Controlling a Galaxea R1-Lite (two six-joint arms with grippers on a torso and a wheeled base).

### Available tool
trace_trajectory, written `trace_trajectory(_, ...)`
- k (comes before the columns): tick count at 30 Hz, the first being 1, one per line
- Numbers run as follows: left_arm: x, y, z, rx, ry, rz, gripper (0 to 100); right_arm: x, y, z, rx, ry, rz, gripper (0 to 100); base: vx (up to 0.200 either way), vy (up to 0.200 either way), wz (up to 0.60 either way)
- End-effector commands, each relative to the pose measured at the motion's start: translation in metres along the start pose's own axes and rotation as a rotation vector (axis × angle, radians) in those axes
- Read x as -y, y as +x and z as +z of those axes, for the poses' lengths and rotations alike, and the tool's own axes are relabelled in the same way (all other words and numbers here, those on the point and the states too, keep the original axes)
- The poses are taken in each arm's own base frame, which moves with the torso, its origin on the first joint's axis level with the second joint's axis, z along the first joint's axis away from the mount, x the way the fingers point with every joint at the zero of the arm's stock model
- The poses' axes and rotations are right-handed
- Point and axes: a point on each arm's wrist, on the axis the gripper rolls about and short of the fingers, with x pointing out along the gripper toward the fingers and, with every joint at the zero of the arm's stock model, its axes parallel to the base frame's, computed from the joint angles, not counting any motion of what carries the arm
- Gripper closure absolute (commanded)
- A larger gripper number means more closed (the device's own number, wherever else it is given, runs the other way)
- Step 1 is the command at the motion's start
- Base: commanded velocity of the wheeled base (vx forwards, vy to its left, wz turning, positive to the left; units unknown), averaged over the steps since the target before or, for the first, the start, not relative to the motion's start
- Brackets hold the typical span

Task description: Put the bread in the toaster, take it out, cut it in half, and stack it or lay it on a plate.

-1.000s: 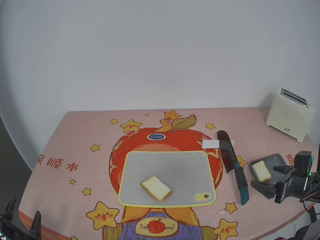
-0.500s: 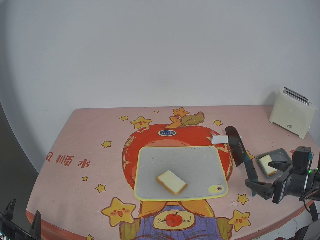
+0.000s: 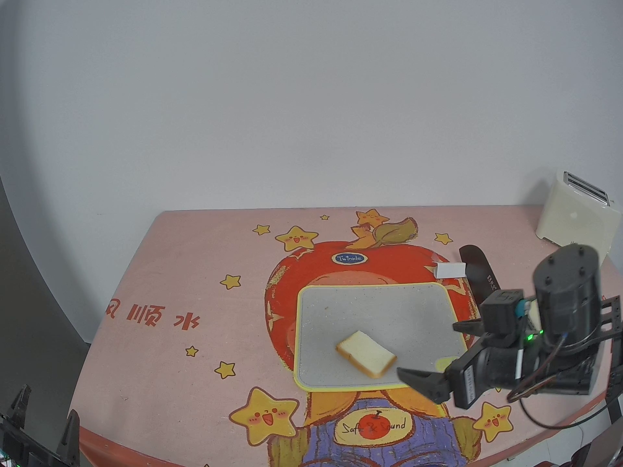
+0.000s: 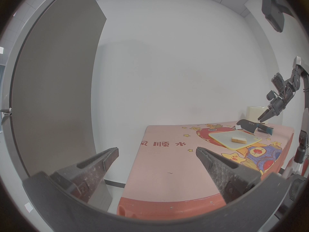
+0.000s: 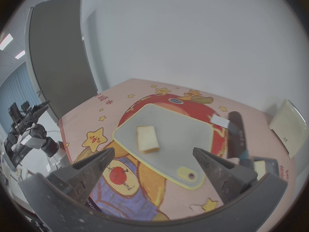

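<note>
Your right gripper (image 3: 427, 349) hangs over the near right corner of the grey cutting board with the yellow rim (image 3: 376, 306). Its jaws are spread wide and hold nothing. The pale, brown-crusted piece of bread (image 3: 366, 353) lies flat on the board's near half, just beside the lower fingertip but apart from it. Your left gripper (image 4: 156, 150) sits off the table's left edge, also wide open and empty.

Watch the approach. If you come in low from the side, a fingertip will likely shove the bread across the smooth board instead of straddling it. Closing hard would probably crush the soft crumb. Your right arm also hangs above the black-bladed knife with the teal handle (image 3: 480, 270) and the small dark grey tray (image 5: 268, 161) holding a second piece of bread (image 5: 259, 167), so a careless drop of the elbow could knock either one.

Since a second ago the head camera has swung, so the whole table sits further right in its picture; the bread has not moved on the board. The right gripper has left the tray's side and crossed to the board.
</note>
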Motion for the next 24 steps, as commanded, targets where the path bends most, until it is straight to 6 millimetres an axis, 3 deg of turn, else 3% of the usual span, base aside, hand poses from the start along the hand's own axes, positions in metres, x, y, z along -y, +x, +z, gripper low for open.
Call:
trace_trajectory(1,0.000,0.000,-0.005,-0.005,0.000,0.000,0,-0.023,0.033,-0.010,-0.105,-0.065,0.028,0,0.000,0.000,0.00)
trace_trajectory(15,0.000,0.001,-0.005,-0.007,0.001,0.000,0,-0.042,0.076,0.014,-0.106,-0.077,0.027,0,0.000,0.000,0.00)
trace_trajectory(24,0.000,0.000,-0.005,-0.005,0.001,0.000,0,-0.051,0.089,0.020,-0.101,-0.085,0.036,0,0.000,0.000,0.00)
